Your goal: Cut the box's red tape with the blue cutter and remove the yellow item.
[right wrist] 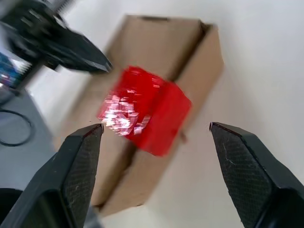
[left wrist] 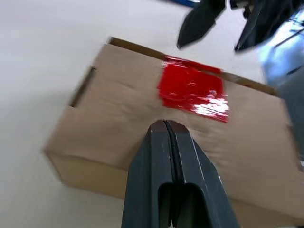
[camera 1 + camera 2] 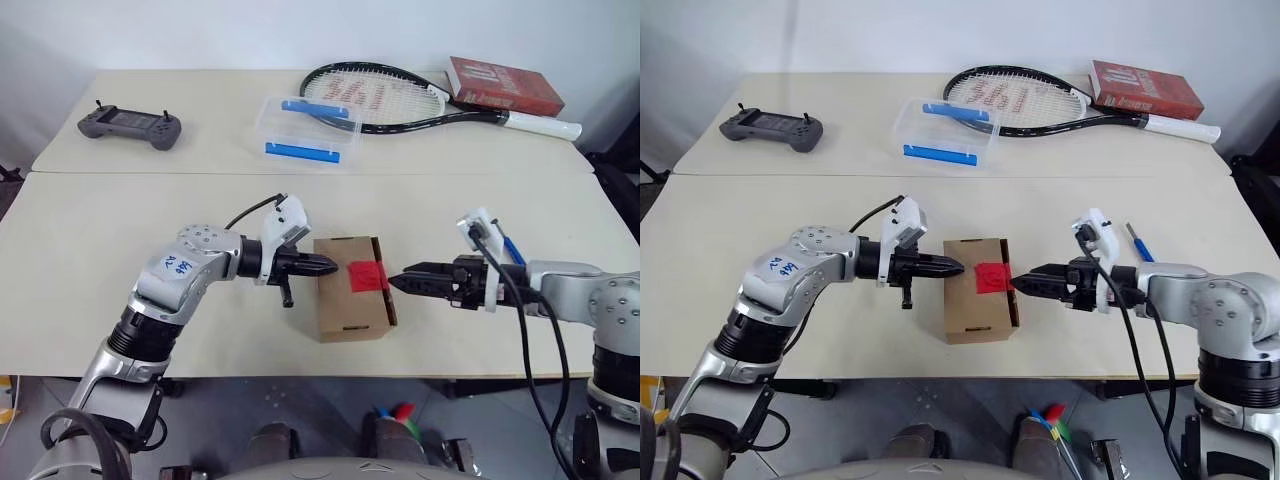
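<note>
The brown box (image 3: 345, 300) lies on the near table between my two grippers, with the red tape (image 3: 367, 274) over its top edge on the right side. My left gripper (image 3: 331, 266) is shut and empty, its tip just over the box top (image 2: 109, 109), short of the tape (image 2: 192, 90). My right gripper (image 1: 156, 127) is open, its fingers (image 1: 80, 161) spread wide and pointing at the tape (image 1: 142, 114) from the other side, apart from the box. The blue cutter (image 3: 1137, 244) lies on the table behind my right wrist. The yellow item is partly in sight below the table, near my left arm.
On the far table stand a clear container with blue clips (image 3: 305, 130), a tennis racket (image 3: 385, 100), a red book (image 3: 503, 85) and a grey controller (image 3: 130, 125). A seam (image 3: 150, 172) joins the two tables.
</note>
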`<state>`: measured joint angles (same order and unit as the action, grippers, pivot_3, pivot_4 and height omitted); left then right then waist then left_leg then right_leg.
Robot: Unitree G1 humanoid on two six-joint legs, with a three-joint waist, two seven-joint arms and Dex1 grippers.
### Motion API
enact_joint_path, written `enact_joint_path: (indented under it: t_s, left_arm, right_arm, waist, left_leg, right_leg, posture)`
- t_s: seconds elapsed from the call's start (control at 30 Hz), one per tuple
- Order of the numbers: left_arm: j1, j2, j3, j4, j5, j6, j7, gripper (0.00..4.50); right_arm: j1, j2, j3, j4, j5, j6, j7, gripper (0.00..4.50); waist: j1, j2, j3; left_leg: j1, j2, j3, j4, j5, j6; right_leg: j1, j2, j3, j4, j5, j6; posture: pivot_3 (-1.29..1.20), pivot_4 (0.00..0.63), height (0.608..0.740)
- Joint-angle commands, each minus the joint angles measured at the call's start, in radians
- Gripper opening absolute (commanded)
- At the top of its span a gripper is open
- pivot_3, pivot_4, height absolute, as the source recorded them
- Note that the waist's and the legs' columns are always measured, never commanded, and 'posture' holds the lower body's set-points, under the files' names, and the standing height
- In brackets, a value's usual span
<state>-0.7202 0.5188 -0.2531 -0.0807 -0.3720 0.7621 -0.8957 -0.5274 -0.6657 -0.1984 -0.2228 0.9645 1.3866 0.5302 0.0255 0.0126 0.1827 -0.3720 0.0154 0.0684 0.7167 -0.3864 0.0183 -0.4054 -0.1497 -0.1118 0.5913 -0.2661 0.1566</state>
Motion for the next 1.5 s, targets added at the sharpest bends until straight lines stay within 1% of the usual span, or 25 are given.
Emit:
enact_joint_path:
  t_s: [0.03,0.13,0.27,0.43,0.5,0.67,0.77,0.83,0.93,1.07,1.2,1.5]
  left_arm:
    - [0.003,-0.024,-0.025,0.021,0.04,-0.025,0.021,0.0]
    - [0.025,-0.009,-0.048,0.012,0.074,-0.039,0.013,0.0]
    - [0.048,-0.009,-0.046,0.003,0.08,-0.043,0.014,0.0]
    - [0.071,0.0,-0.048,-0.016,0.083,-0.039,0.011,0.0]
    - [0.075,0.002,-0.052,-0.018,0.087,-0.04,0.01,0.0]
    - [0.076,-0.003,-0.058,-0.019,0.087,-0.039,0.009,0.0]
    - [0.081,-0.008,-0.065,-0.024,0.088,-0.036,0.012,0.0]
    - [0.086,-0.011,-0.07,-0.026,0.088,-0.035,0.014,0.0]
    - [0.087,-0.018,-0.079,-0.02,0.097,-0.034,0.022,0.0]
    - [0.1,-0.022,-0.092,-0.029,0.097,-0.011,0.029,0.0]
    - [0.119,-0.016,-0.101,-0.039,0.1,-0.006,0.03,0.0]
    - [0.119,-0.02,-0.097,-0.041,0.098,-0.001,0.033,0.0]
  right_arm:
    - [-0.009,-0.011,0.028,0.007,-0.053,-0.057,0.006,3.75]
    - [-0.006,-0.006,0.035,0.004,-0.056,-0.059,0.015,3.75]
    - [0.009,-0.012,0.056,0.0,-0.074,-0.068,0.029,3.75]
    - [0.016,-0.072,0.129,0.0,-0.162,-0.099,0.034,3.75]
    - [-0.01,-0.082,0.151,-0.014,-0.177,-0.089,0.022,3.75]
    - [-0.092,-0.051,0.172,-0.039,-0.18,-0.007,-0.026,3.75]
    - [-0.133,-0.056,0.248,-0.061,-0.216,0.036,-0.052,3.75]
    - [-0.138,-0.05,0.271,-0.06,-0.235,0.036,-0.056,3.75]
    - [-0.121,-0.058,0.298,-0.043,-0.276,0.001,-0.052,3.75]
    - [-0.074,-0.13,0.365,-0.011,-0.38,-0.109,-0.033,3.75]
    - [-0.039,-0.152,0.367,-0.026,-0.4,-0.169,0.012,3.75]
    - [0.008,-0.103,0.323,-0.06,-0.403,-0.209,0.037,3.75]
  waist:
    - [0.002,0.0,0.0]
    - [0.0,0.0,0.0]
    - [-0.001,0.0,0.0]
    - [-0.002,-0.001,-0.001]
    - [-0.003,-0.001,-0.001]
    - [-0.002,-0.001,-0.001]
    - [-0.004,-0.001,-0.001]
    - [-0.002,-0.002,-0.002]
    - [-0.001,-0.003,-0.003]
    - [0.002,-0.006,-0.005]
    - [0.002,-0.006,-0.006]
    - [-0.001,-0.007,-0.008]
  left_leg:
    - [0.0,0.0,0.0,0.0,0.0,0.0]
    - [0.0,0.0,0.0,0.0,0.0,0.0]
    - [0.001,0.0,0.0,0.001,0.0,0.0]
    - [0.002,0.001,0.0,0.001,0.0,0.0]
    - [0.003,0.001,0.0,0.001,0.0,0.0]
    - [0.004,0.001,0.0,0.002,0.0,0.0]
    - [0.004,0.001,0.0,0.002,0.0,0.0]
    - [0.004,0.001,-0.001,0.002,0.0,0.0]
    - [0.004,0.001,-0.001,0.002,0.0,0.0]
    - [0.004,0.0,-0.003,0.002,0.0,0.0]
    - [0.005,0.0,-0.004,0.002,0.0,0.0]
    - [0.006,0.001,-0.003,0.002,0.0,0.0]
  right_leg:
    - [0.0,0.0,0.0,0.0,0.0,0.0]
    - [0.0,0.0,0.0,0.0,0.0,0.0]
    - [0.001,0.0,0.0,0.001,0.0,0.0]
    - [0.002,0.0,0.0,0.001,0.0,0.0]
    - [0.003,0.0,0.0,0.0,0.0,0.0]
    - [0.005,0.0,0.0,0.0,0.0,0.0]
    - [0.005,0.0,0.0,0.0,0.0,0.0]
    - [0.005,0.0,0.0,0.001,0.0,0.0]
    - [0.006,0.0,0.0,0.0,0.0,0.0]
    - [0.007,0.0,0.0,-0.001,0.0,0.0]
    - [0.009,0.0,0.0,-0.002,0.0,0.0]
    - [0.01,0.0,-0.001,-0.002,0.0,0.0]
  posture:
    - [0.0,0.15,0.74]
    - [0.0,0.15,0.74]
    - [0.0,0.15,0.74]
    - [0.0,0.15,0.74]
    - [0.0,0.15,0.74]
    - [0.0,0.15,0.74]
    - [0.0,0.15,0.74]
    - [0.0,0.15,0.74]
    - [0.0,0.15,0.74]
    - [0.0,0.15,0.74]
    - [0.0,0.15,0.74]
    - [0.0,0.15,0.74]
